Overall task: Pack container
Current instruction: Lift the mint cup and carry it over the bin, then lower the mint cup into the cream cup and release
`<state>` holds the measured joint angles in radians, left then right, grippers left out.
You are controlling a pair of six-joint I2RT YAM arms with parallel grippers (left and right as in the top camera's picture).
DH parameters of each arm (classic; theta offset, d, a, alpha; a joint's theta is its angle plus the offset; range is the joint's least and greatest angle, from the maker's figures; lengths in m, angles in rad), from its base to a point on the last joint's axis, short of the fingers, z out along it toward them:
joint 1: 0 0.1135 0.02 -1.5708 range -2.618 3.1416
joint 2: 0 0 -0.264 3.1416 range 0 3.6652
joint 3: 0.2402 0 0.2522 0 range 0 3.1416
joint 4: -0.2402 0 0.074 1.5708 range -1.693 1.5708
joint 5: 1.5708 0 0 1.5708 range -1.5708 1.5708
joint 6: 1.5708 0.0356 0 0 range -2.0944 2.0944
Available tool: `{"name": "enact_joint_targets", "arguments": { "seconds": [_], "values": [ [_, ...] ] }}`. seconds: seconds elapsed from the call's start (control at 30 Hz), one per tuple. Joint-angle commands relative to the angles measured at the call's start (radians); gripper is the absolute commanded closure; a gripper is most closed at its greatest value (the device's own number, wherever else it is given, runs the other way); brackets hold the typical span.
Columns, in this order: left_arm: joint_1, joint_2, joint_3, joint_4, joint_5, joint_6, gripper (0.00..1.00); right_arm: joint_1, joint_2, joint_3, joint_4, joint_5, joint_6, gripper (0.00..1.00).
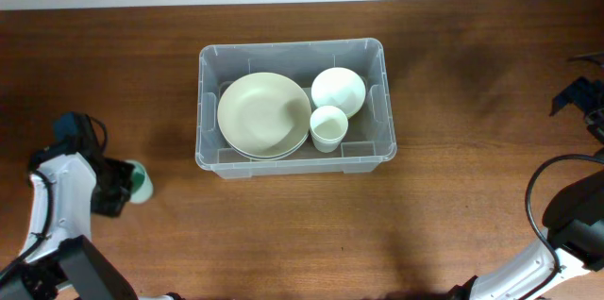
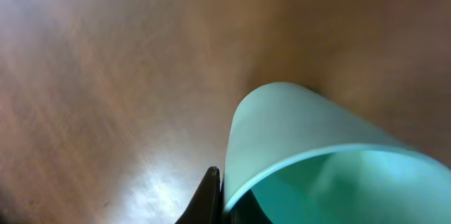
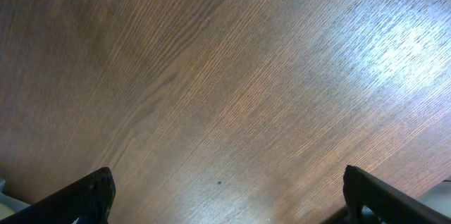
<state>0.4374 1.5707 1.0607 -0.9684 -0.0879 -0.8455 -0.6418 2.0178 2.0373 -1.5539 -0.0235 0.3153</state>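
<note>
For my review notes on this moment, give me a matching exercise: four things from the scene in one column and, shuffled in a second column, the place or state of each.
Things:
1. plate
2. white bowl
3. green cup
4. right gripper

Places or states:
A. open above the bare table
B. pinched by the left gripper, outside the container
C. inside the container, on its left side
D. inside the container, in its far right corner

Pairs: 1-C, 2-D, 3-B, 4-A
</note>
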Motion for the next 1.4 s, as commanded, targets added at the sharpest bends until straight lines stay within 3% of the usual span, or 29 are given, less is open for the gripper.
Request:
{"name": "enact_joint_targets", "arguments": {
  "seconds": [0.0, 0.13, 0.2, 0.33, 0.5, 0.57, 0.87, 1.2, 1.23, 1.37],
  "values": [
    [-0.003, -0.053, 0.226, 0.011, 0.148, 0.172, 0.99, 0.000, -0.024, -0.002, 0.002, 0.009, 0.007, 0.01],
    [-0.087, -0.085, 0.444, 0.007, 0.378, 0.374, 0.99, 0.000, -0.024, -0.002, 0.002, 0.009, 0.007, 0.01],
    [-0.244, -0.100, 0.560, 0.006, 0.444, 0.467, 0.99, 0.000, -0.024, -0.002, 0.002, 0.009, 0.007, 0.01],
    [-0.504, -0.094, 0.587, 0.035, 0.395, 0.481, 0.99, 0.000, -0.024, -0.002, 0.002, 0.009, 0.007, 0.01],
    [-0.839, 0.002, 0.587, 0.058, 0.184, 0.482, 0.99, 0.000, -0.024, -0.002, 0.002, 0.009, 0.007, 0.01],
    [-0.909, 0.050, 0.587, 0.064, 0.137, 0.488, 0.99, 0.000, -0.024, -0.002, 0.002, 0.009, 0.007, 0.01],
    [-0.972, 0.208, 0.587, 0.063, 0.174, 0.537, 0.99, 0.000, -0.024, -0.002, 0.002, 0.009, 0.007, 0.01],
    [-0.971, 0.243, 0.587, 0.056, 0.169, 0.537, 0.99, 0.000, -0.024, -0.002, 0.002, 0.009, 0.007, 0.01],
    [-0.971, 0.243, 0.587, 0.055, 0.169, 0.537, 0.98, 0.000, -0.024, -0.002, 0.002, 0.009, 0.007, 0.01],
    [-0.971, 0.243, 0.587, 0.053, 0.169, 0.537, 0.72, 0.000, -0.024, -0.002, 0.002, 0.009, 0.007, 0.01]
  ]
}}
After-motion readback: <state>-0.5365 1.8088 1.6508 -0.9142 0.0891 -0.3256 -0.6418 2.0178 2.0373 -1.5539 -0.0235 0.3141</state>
